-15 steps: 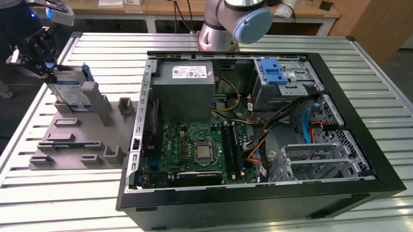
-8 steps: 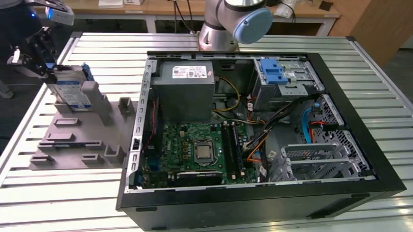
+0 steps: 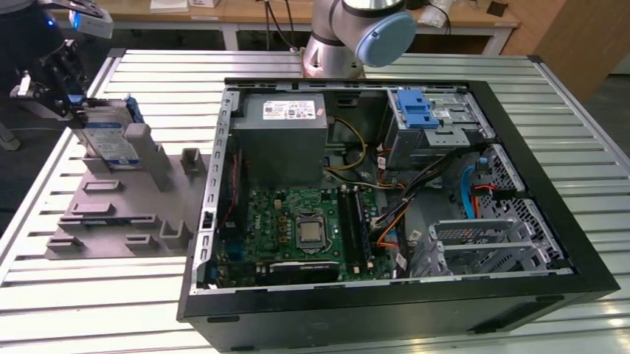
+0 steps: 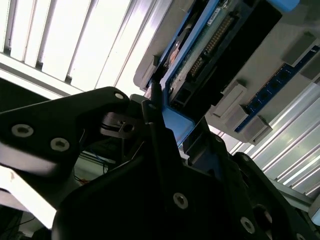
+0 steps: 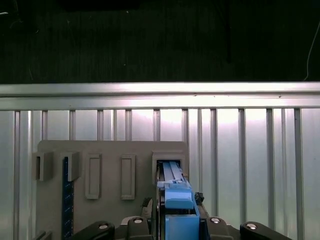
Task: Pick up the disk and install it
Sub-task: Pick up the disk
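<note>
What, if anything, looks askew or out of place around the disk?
Nothing stands out. The disk stands upright in its slot in the grey holder, with the gripper at its upper end. Beside the holder, the case lies open with its cables inside.

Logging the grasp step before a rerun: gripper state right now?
Gripper: jaws closed on the blue end of the disk, which stands upright in the grey holder.
</note>
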{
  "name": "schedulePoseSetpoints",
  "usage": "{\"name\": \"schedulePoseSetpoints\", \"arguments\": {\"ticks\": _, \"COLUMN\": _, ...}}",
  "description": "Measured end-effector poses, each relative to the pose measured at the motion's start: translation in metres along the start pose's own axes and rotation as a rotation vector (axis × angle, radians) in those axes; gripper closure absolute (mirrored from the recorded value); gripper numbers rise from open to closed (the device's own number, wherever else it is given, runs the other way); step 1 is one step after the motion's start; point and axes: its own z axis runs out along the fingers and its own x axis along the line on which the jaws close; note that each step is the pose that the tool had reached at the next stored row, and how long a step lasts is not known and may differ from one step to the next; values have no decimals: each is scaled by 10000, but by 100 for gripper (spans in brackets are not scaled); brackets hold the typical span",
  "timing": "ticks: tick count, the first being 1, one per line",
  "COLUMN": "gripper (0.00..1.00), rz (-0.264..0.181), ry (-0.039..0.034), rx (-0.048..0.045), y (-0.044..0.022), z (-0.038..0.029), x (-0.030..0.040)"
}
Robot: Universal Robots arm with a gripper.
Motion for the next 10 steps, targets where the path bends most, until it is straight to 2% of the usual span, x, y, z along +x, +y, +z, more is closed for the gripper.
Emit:
{"name": "schedulePoseSetpoints", "arguments": {"ticks": 1, "gripper": 56, "rz": -2, "ry": 0, "rx": 0, "y": 0, "z": 0, "x": 0}}
{"name": "schedulePoseSetpoints", "arguments": {"ticks": 4, "gripper": 56, "rz": -10, "ry": 0, "rx": -1, "y": 0, "z": 0, "x": 0}}
{"name": "schedulePoseSetpoints", "arguments": {"ticks": 6, "gripper": 57, "rz": -14, "ry": 1, "rx": -1, "y": 0, "z": 0, "x": 0}}
{"name": "schedulePoseSetpoints", "arguments": {"ticks": 7, "gripper": 64, "rz": -16, "ry": 1, "rx": -1, "y": 0, "z": 0, "x": 0}}
{"name": "schedulePoseSetpoints", "arguments": {"ticks": 10, "gripper": 64, "rz": -23, "ry": 1, "rx": -1, "y": 0, "z": 0, "x": 0}}
